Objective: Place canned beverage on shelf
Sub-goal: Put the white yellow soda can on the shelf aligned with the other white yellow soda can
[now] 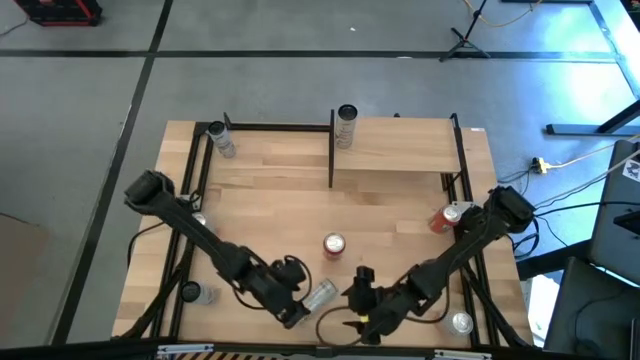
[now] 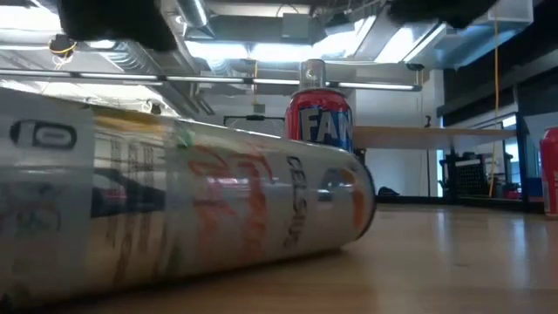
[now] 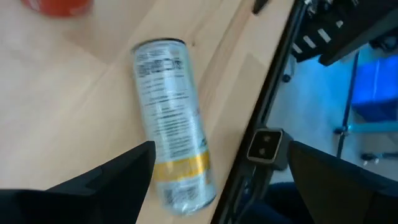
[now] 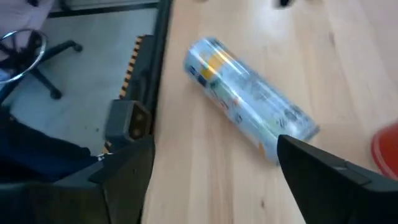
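A silver can [image 1: 320, 294] lies on its side on the tabletop near the near edge, between my two grippers. It fills the low view's foreground [image 2: 174, 192]. My left gripper [image 1: 298, 314] is open just left of the can, which shows ahead of its fingers [image 3: 171, 143] untouched. My right gripper [image 1: 360, 302] is open just right of the can [image 4: 249, 102], also clear of it. A red can [image 1: 333, 244] stands upright farther in. The light wood shelf [image 1: 400, 140] stands at the far right, with a can [image 1: 346, 125] upright at its left end.
More cans stand about: one at the far left [image 1: 220, 140], a red one at the right edge [image 1: 447, 217], one near left [image 1: 195, 292], one near right [image 1: 460, 322]. A black frame [image 1: 190, 200] runs along the table's edges. The table's near edge is close to both grippers.
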Controlling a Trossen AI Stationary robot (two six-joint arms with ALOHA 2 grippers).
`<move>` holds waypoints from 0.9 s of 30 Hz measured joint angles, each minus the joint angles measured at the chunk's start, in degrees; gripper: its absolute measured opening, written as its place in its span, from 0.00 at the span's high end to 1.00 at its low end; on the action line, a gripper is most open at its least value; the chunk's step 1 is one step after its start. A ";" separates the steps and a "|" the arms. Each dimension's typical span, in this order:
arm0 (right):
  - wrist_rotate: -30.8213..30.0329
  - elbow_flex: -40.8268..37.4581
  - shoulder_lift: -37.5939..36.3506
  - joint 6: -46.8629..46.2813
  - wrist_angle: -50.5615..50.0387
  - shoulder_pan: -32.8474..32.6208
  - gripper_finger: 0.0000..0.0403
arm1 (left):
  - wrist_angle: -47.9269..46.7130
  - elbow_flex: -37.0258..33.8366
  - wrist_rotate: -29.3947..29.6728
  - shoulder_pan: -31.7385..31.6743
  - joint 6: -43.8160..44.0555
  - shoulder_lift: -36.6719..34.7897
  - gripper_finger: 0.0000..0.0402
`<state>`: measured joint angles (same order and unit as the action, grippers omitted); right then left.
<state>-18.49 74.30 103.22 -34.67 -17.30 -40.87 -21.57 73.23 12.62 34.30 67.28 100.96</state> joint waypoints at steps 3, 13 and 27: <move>0.03 0.00 0.24 -2.53 -2.44 -0.04 0.19 | 1.74 0.00 0.25 0.04 1.51 3.47 0.12; 1.78 0.00 0.24 -3.05 -4.40 -0.06 0.19 | 2.72 -0.02 1.57 0.04 1.37 10.63 0.12; 1.50 0.00 0.24 -2.68 -3.86 0.09 0.19 | 2.46 0.15 -0.11 -0.44 -1.40 15.39 0.25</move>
<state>-16.99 74.30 103.46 -37.35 -21.17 -40.78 -19.10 73.38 12.51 33.87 65.89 116.36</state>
